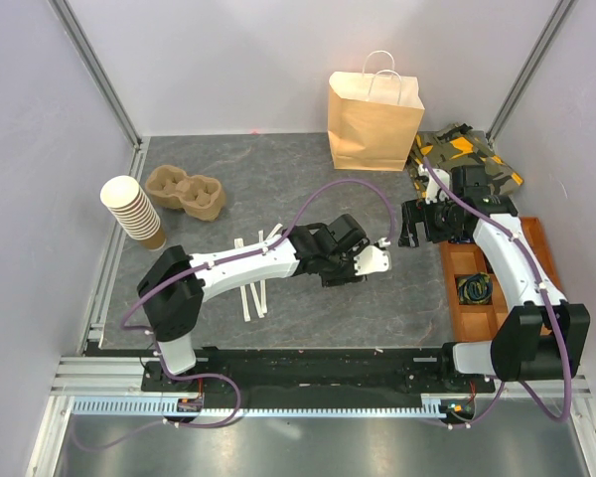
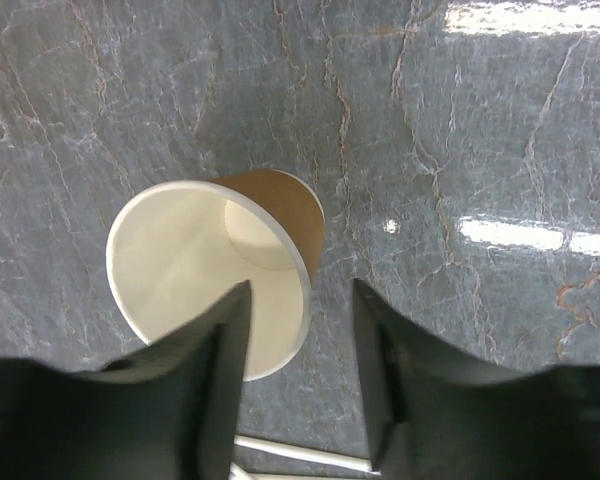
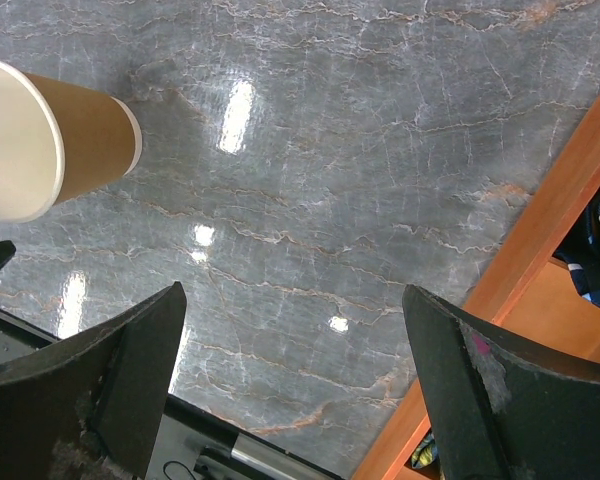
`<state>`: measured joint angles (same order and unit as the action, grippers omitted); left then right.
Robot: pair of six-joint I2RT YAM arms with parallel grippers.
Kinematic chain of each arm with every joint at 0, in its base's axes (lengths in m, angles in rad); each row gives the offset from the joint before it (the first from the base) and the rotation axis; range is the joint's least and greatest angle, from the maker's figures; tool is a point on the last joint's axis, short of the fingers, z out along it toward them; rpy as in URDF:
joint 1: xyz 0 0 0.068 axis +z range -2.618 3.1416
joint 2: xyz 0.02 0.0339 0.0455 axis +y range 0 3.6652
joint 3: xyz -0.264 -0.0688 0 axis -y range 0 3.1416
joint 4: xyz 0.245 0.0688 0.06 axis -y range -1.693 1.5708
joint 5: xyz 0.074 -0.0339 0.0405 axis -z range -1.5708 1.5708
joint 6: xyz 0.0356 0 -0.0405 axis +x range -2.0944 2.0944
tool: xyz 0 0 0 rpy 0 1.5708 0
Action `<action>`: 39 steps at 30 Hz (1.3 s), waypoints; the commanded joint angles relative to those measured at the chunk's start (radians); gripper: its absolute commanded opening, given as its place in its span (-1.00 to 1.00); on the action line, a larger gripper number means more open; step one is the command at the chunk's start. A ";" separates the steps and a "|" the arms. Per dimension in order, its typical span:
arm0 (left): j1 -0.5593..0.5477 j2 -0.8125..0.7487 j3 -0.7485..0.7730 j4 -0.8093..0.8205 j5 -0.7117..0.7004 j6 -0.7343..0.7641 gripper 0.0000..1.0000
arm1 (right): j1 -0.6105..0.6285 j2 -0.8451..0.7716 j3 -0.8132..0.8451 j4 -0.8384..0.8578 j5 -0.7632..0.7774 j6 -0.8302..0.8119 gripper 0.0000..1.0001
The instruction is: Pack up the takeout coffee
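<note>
The takeout coffee is a small brown paper cup (image 2: 285,205), white inside, standing upright on the grey table with no lid on it. My left gripper (image 2: 300,290) hangs over it, open. Its left finger overlaps the cup's mouth and its right finger is outside the wall, neither pressing on the rim. From above, the cup (image 1: 374,260) is hidden under my left gripper (image 1: 363,262), mid-table. My right gripper (image 1: 409,225) hovers wide open just right of it. In the right wrist view the cup (image 3: 85,140) stands at upper left, well apart from that gripper (image 3: 292,295).
A brown paper bag (image 1: 374,119) stands at the back. A stack of cups (image 1: 134,211) and a pulp carrier (image 1: 186,191) sit back left. White stir sticks (image 1: 253,288) lie under my left arm. A wooden tray (image 1: 487,288) and a camouflage cloth (image 1: 467,154) are on the right.
</note>
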<state>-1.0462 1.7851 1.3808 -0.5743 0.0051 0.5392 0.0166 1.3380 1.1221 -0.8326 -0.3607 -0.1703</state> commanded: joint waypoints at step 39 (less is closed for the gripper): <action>0.977 -0.751 -0.362 -0.650 0.176 0.611 0.92 | -0.003 -0.043 0.148 0.090 -0.096 -0.140 0.96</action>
<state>-0.0742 1.0939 1.1290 -1.2938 0.2798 0.9257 0.0154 1.2762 1.2491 -0.7242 -0.3702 -0.2943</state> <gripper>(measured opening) 0.969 0.982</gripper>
